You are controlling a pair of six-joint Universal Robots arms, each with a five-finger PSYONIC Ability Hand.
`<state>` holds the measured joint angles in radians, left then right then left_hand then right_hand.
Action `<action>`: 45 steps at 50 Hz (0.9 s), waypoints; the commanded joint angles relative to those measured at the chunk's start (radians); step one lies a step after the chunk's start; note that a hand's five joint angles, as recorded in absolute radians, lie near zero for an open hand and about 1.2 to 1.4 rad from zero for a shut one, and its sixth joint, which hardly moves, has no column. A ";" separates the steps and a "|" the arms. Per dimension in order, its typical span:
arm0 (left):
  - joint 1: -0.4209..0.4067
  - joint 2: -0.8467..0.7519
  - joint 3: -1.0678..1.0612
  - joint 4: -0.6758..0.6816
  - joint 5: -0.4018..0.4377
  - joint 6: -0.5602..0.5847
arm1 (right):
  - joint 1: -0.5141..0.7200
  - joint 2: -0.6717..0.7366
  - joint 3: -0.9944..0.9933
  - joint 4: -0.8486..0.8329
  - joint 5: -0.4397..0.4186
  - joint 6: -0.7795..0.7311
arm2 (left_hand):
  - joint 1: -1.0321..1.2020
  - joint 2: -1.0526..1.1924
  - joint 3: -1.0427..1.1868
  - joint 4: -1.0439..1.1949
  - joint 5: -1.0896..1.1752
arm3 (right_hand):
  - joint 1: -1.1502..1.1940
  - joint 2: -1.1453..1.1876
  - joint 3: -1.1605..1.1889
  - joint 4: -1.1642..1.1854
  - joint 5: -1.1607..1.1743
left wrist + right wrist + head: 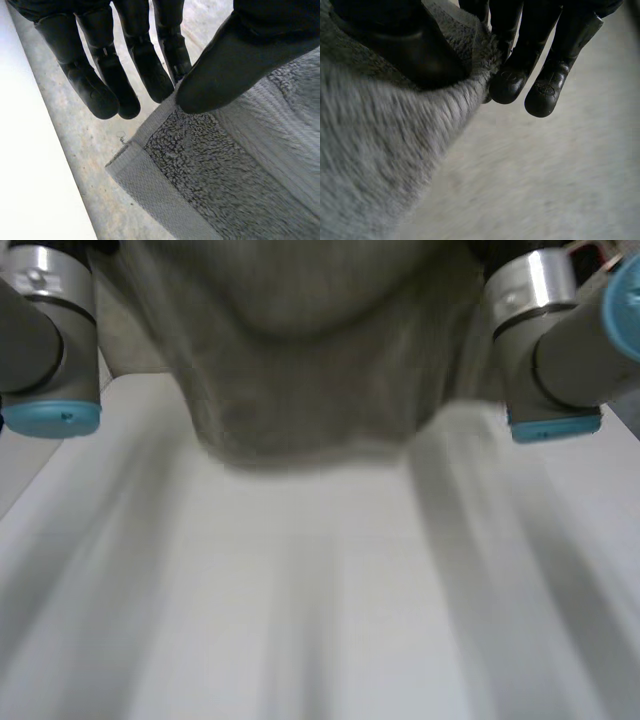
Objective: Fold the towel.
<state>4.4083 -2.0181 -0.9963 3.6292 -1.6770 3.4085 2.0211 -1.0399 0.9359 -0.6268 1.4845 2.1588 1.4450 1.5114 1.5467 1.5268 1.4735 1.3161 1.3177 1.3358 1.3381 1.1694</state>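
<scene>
Left hand (225, 70) pinches towel (225, 175) near a corner; right hand (415, 55) pinches its edge likewise. Towel hangs above table (320, 620). Judgement: keep pinches level, lay hanging end down first.

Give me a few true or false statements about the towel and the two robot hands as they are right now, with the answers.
1. The towel is grey. True.
2. The towel lies spread out flat. False: it is held up and hangs above the white table.
3. The left robot hand has its thumb on the towel beside a hemmed corner. True.
4. The other hand is open and clear of the towel. False: the right robot hand pinches the towel between its thumb and fingers.
</scene>
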 commanded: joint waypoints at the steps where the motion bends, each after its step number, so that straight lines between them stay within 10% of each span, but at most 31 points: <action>1: 0.010 -0.002 -0.097 -0.128 0.006 -0.035 | -0.015 -0.057 0.098 0.215 -0.073 0.098 | -0.049 -0.115 -0.150 -0.130 -0.252 | 0.080 0.079 0.060 0.058 0.052; 14: 0.036 0.012 -0.580 -0.141 0.086 0.011 | -0.018 0.027 0.314 0.671 -0.165 0.088 | -0.049 -0.115 -0.150 -0.130 -0.252 | 0.080 0.079 0.060 0.058 0.052; 31: 0.095 0.085 -0.828 -0.057 0.218 0.206 | -0.047 0.040 0.529 0.562 -0.036 0.176 | -0.049 -0.115 -0.150 -0.130 -0.252 | 0.080 0.079 0.060 0.058 0.052; 45: 0.109 0.087 -0.826 -0.050 0.211 0.201 | -0.114 0.034 0.581 0.532 0.042 0.263 | -0.049 -0.115 -0.150 -0.130 -0.252 | -0.450 -0.452 -0.470 -0.472 -0.478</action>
<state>4.5178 -1.9314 -1.8242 3.5775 -1.4613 3.6121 1.9234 -1.0011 1.5026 -0.0864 1.5011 2.4175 1.4450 1.5207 1.5506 1.5268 1.4736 0.9388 0.9453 0.9502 0.9507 0.7657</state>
